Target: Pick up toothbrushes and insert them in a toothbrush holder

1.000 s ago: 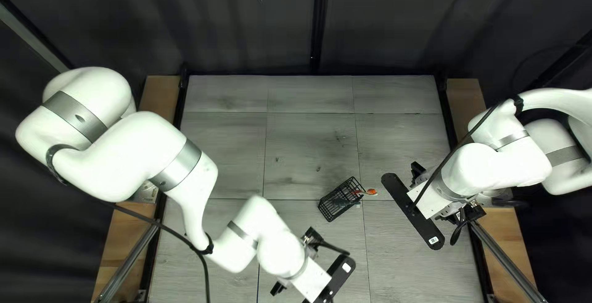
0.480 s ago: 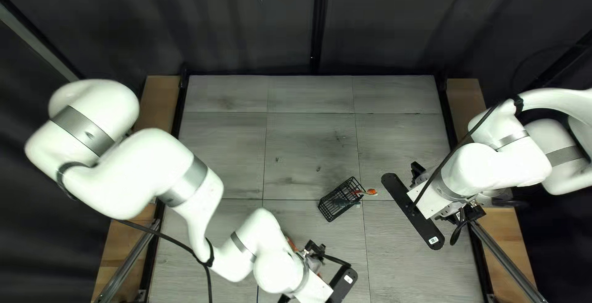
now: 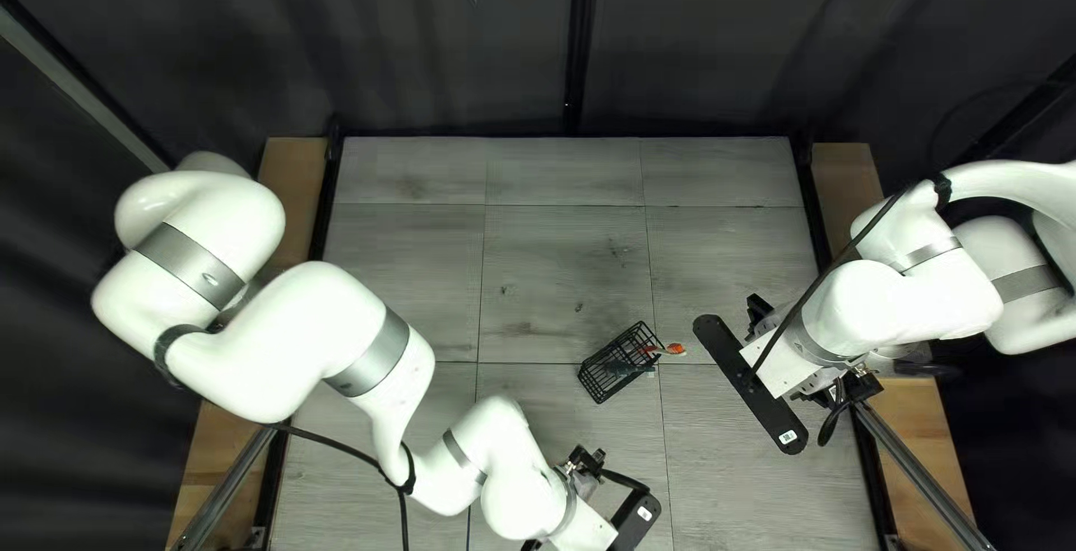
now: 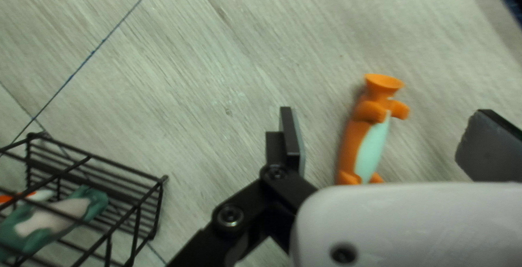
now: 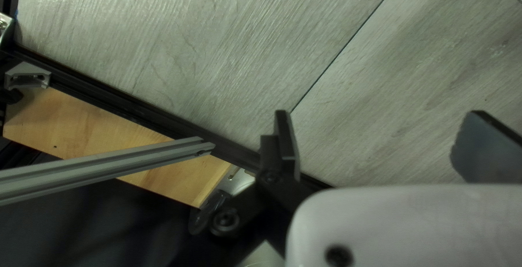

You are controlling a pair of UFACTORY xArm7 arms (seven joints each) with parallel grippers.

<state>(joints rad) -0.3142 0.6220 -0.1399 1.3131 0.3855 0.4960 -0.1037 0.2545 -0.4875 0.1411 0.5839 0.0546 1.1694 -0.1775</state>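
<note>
Low over the table's near edge is my left gripper (image 3: 585, 464); in the left wrist view this gripper (image 4: 378, 142) stands open. An orange toothbrush with a pale green belly (image 4: 370, 139) lies between and beyond its fingers, untouched, its lower end hidden by the mount. The black wire holder (image 3: 600, 381) stands mid-table; in the left wrist view the holder (image 4: 138, 204) is beside the gripper. It contains a green and pinkish toothbrush (image 4: 49, 221) and an orange-and-white one (image 3: 673, 349). My right gripper (image 3: 759, 310), over the table's right side, is open and empty in its wrist view (image 5: 372, 145).
Bare grey table (image 3: 560, 271) lies behind the holder. In the right wrist view a metal rail (image 5: 109, 161) crosses a wooden board (image 5: 92, 120) beside the table's black edge.
My left arm has shifted toward the right and slightly nearer in the top left view. An orange bit glimpsed beside it half a second ago is now covered. The right arm and holder are unmoved.
</note>
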